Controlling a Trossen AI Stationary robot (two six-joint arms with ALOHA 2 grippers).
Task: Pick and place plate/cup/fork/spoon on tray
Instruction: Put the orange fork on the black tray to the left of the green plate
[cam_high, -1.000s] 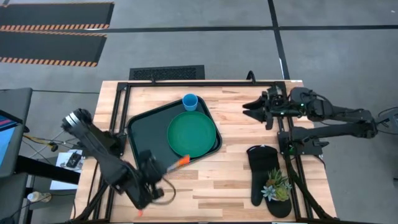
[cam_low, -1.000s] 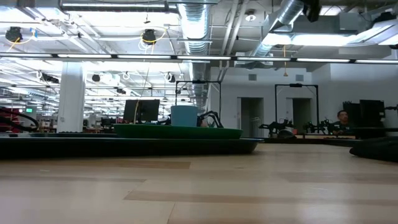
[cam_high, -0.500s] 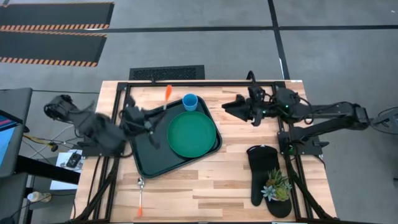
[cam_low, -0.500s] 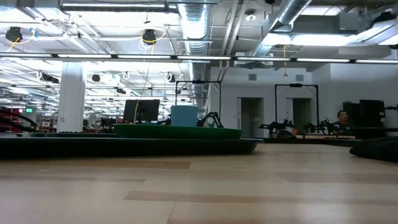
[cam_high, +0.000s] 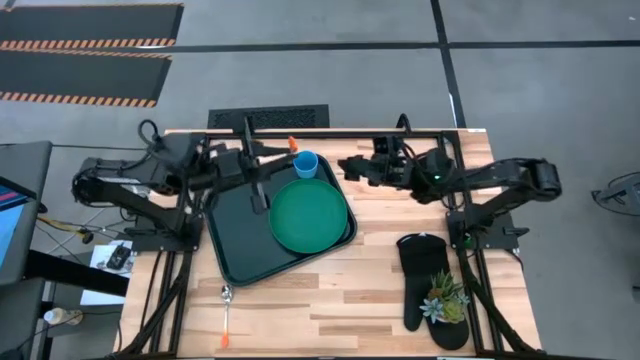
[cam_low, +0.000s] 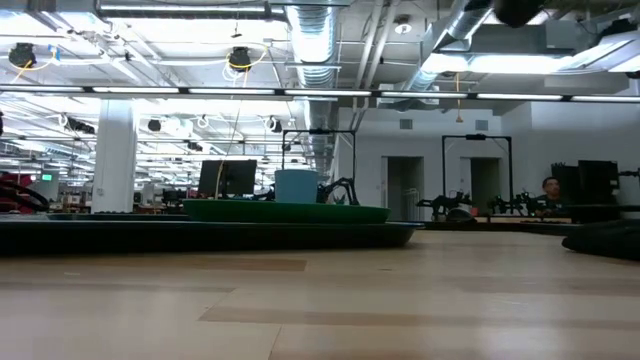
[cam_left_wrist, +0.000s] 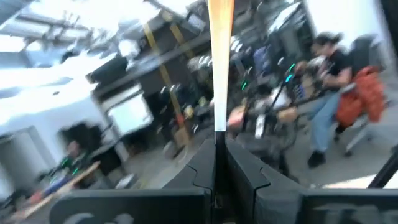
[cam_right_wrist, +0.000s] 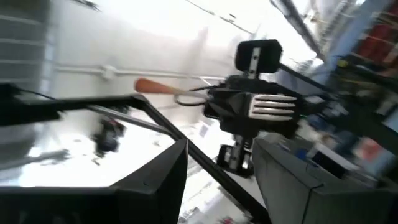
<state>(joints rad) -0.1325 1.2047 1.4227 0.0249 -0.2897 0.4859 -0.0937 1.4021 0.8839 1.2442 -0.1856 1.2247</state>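
Gripping the fork (cam_high: 291, 144) by its metal neck, the left end effector (cam_high: 262, 162) is clamped tight and held above the far edge of the tray (cam_high: 228, 225), just beside the cup (cam_high: 306, 164). Its own wrist camera shows the orange handle running straight out from between the two pressed-together fingers (cam_left_wrist: 205, 163); the right wrist camera shows the silver tines sticking out the other side of that end effector. The left arm reaches in from the counter's left side.

Facing it, the right end effector (cam_high: 352, 168) has its jaws half open and empty, hovering near the tray's far right corner and pointed toward the fork, as if for a handover, though that is only a guess.

Moving outward, the plate (cam_high: 310, 215) lies flat inside the tray on its right half, and the cup stands at the tray's far edge, touching or just behind the plate's rim. So plate and cup look placed. The fork is lifted but not yet set down. The spoon (cam_high: 226, 312) is untouched on the bare counter (cam_high: 350, 290) near the front edge, well apart from the tray. A black oven mitt (cam_high: 420, 275) and a small plant (cam_high: 446, 298) lie on the right side, out of the way.
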